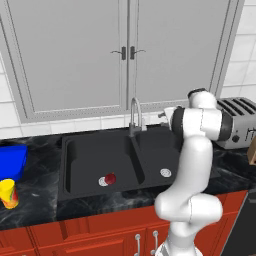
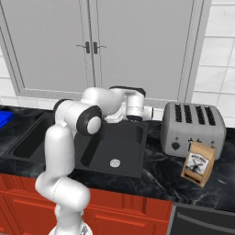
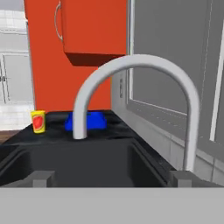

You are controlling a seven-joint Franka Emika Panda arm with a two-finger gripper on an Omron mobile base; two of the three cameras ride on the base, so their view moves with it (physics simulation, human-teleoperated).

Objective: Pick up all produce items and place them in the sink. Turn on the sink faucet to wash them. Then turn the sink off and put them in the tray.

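Note:
A small dark-red fruit (image 1: pixel 110 178) lies in the left basin of the black double sink (image 1: pixel 85 150), right beside that basin's silver drain. The grey gooseneck faucet (image 1: pixel 135 112) stands behind the divider. My gripper (image 3: pixel 111 179) is level with the faucet (image 3: pixel 135 65) at its right side and faces its arch close up. It is open wide, with nothing between the fingertips (image 3: pixel 41 177). In the right base view my own arm hides the faucet, and my hand (image 2: pixel 137 110) hovers over the back of the right basin. The blue tray (image 1: pixel 10 160) sits on the counter left of the sink.
A yellow cup with a red band (image 1: pixel 8 193) stands at the counter's front left, near the tray. A silver toaster (image 2: pixel 193 128) and a brown paper bag (image 2: pixel 198 164) are on the counter right of the sink. Grey cabinet doors rise behind the faucet.

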